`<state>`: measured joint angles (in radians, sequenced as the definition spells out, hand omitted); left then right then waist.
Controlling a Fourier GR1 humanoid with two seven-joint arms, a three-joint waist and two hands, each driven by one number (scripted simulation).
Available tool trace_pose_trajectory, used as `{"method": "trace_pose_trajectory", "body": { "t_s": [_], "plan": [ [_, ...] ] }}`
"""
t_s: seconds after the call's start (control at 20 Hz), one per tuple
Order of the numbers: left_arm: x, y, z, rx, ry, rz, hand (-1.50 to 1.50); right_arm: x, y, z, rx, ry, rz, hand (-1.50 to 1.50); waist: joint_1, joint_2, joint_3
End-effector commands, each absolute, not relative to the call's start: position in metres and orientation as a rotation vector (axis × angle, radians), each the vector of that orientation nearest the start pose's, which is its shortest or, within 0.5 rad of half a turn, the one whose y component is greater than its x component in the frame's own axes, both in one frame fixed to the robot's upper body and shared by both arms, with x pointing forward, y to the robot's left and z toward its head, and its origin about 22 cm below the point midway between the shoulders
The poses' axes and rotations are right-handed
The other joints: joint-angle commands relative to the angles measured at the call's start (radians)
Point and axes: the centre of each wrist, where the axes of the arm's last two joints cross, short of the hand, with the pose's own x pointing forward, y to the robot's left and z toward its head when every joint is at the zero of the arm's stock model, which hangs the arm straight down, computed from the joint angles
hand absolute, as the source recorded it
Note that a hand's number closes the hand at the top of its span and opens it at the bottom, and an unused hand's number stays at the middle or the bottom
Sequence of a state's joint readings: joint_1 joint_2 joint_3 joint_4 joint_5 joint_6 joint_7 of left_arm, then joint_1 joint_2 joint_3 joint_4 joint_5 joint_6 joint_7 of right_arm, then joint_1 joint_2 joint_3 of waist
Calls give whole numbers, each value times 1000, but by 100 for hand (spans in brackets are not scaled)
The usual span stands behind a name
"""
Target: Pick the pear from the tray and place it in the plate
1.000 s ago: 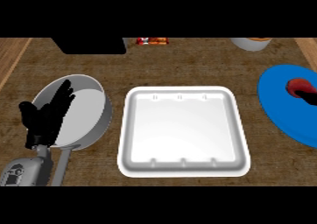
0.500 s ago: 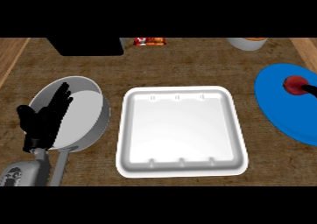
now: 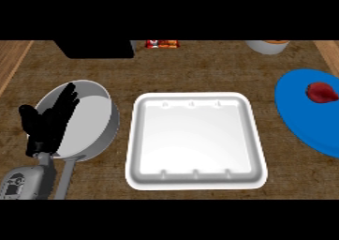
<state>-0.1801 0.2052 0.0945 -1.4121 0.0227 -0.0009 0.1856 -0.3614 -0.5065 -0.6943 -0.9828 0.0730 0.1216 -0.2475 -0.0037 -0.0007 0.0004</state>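
A dark red pear [image 3: 321,92] lies on the blue plate [image 3: 304,122] at the right edge of the view. In the middle of the counter stands the white tray [image 3: 197,140], with nothing in it. My left hand [image 3: 51,123] shows at the left, open with fingers straight and pointing up, in front of a grey pan. Its grey forearm [image 3: 21,182] enters from the lower left corner. My right hand does not show in the head view.
The grey pan [image 3: 89,122] sits left of the tray, its handle [image 3: 65,174] pointing toward me. Along the back stand a black box [image 3: 96,48], a small red and orange item [image 3: 162,44] and a pale cup [image 3: 268,47]. Wooden borders run along both sides.
Black fingers of the right hand next to the pear have left the view to the right. The pear stays on the blue plate. The left hand has barely moved.
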Motion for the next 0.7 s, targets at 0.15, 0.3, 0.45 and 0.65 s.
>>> {"method": "trace_pose_trajectory", "body": {
  "t_s": [0.15,0.3,0.45,0.65],
  "plan": [
    [278,303,26,167,-1425,-94,0,244,-505,53,-693,-1672,-175,-150,4,1,0],
    [284,282,12,150,-1404,-88,0,240,-532,59,-715,-1677,-211,-150,6,2,0],
    [293,303,36,170,-1420,-66,0,223,-545,60,-735,-1645,-213,-150,3,2,0],
    [286,277,7,176,-1410,-82,0,217,-555,53,-737,-1629,-173,-150,5,2,0]
  ]
}}
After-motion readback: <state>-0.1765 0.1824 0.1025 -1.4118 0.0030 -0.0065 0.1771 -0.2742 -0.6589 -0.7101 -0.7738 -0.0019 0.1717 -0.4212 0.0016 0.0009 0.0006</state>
